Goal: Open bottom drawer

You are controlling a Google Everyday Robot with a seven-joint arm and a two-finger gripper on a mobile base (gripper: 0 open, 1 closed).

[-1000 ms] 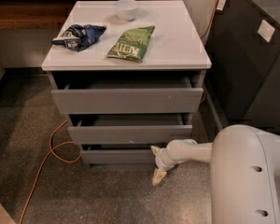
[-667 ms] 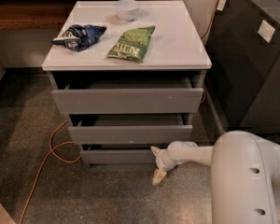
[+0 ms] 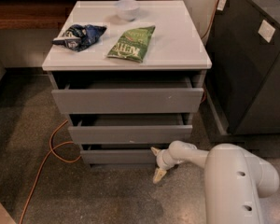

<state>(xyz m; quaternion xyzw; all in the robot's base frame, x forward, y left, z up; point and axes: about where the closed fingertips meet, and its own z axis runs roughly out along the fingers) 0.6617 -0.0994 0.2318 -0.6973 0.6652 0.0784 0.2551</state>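
Note:
The bottom drawer (image 3: 119, 156) is the narrowest plain grey front at the foot of a white-topped cabinet, pulled out a little with a thin strip of its inner tray showing. My gripper (image 3: 157, 163) hangs low at the drawer's right end, close above the floor. Its two cream fingertips (image 3: 159, 174) are spread apart, one up by the drawer's right corner, one lower toward the floor. It holds nothing. The white arm (image 3: 233, 181) comes in from the lower right.
The upper drawer (image 3: 128, 100) and middle drawer (image 3: 130, 134) also stand slightly out. On the cabinet top (image 3: 186, 45) lie a blue bag (image 3: 79, 34), a green bag (image 3: 131, 43) and a white bowl (image 3: 127, 9). An orange cable (image 3: 46, 155) runs over the floor at left. A dark cabinet (image 3: 252, 64) stands at right.

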